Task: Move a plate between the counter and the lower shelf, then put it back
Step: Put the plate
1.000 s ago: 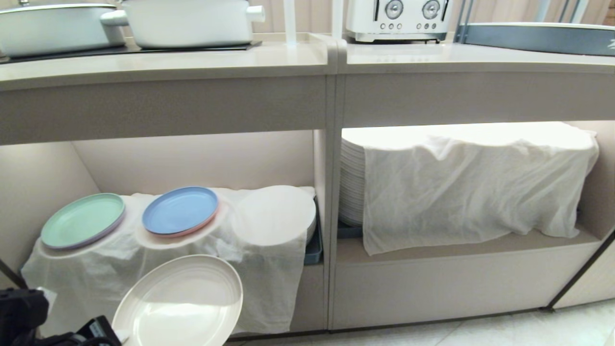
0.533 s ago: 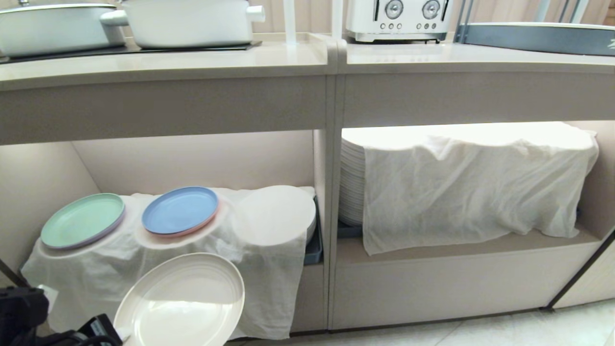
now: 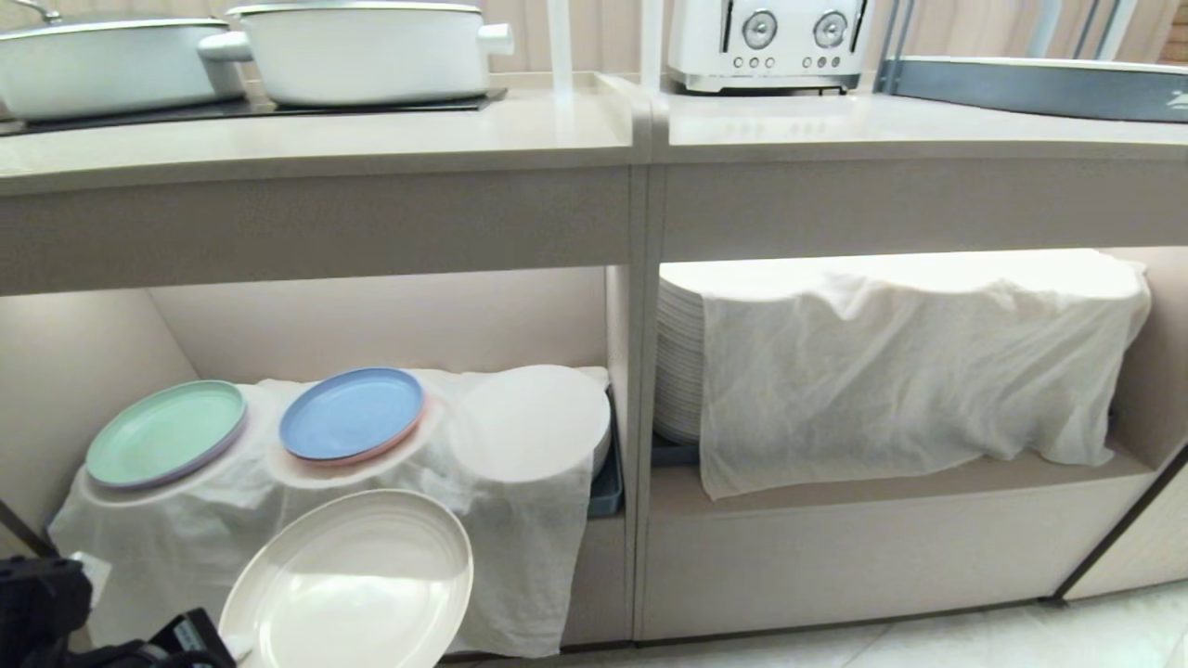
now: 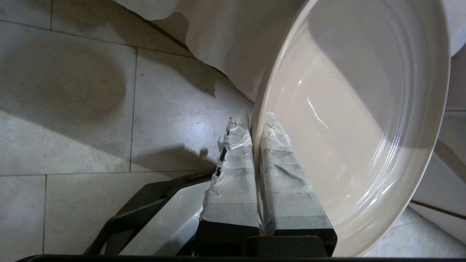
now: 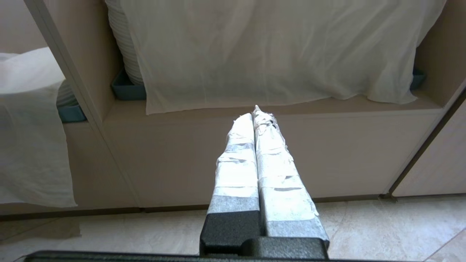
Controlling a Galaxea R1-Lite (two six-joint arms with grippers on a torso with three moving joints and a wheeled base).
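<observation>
The cream plate (image 3: 357, 584) hangs tilted in the air in front of the lower shelf (image 3: 891, 487), below the cloth-covered stacks at the left. My left gripper (image 4: 255, 120) is shut on the plate (image 4: 360, 109), pinching its near rim between the taped fingers. In the head view only the black wrist of that arm shows at the bottom left corner. The counter (image 3: 371, 139) runs across above the shelf. My right gripper (image 5: 255, 112) is shut and empty, held low in front of the right cubby, outside the head view.
A mint-green plate (image 3: 165, 433) and a blue plate (image 3: 353, 416) lie on the white cloth (image 3: 520, 538) in the left cubby. A tall cloth-draped plate stack (image 3: 891, 362) fills the right cubby. White pots (image 3: 362, 51) and a toaster (image 3: 770, 42) stand on the counter; pale tiled floor below.
The whole head view has shifted down a little, so the camera has risen. The plate has kept its place low at the left, still in the left gripper's grip.
</observation>
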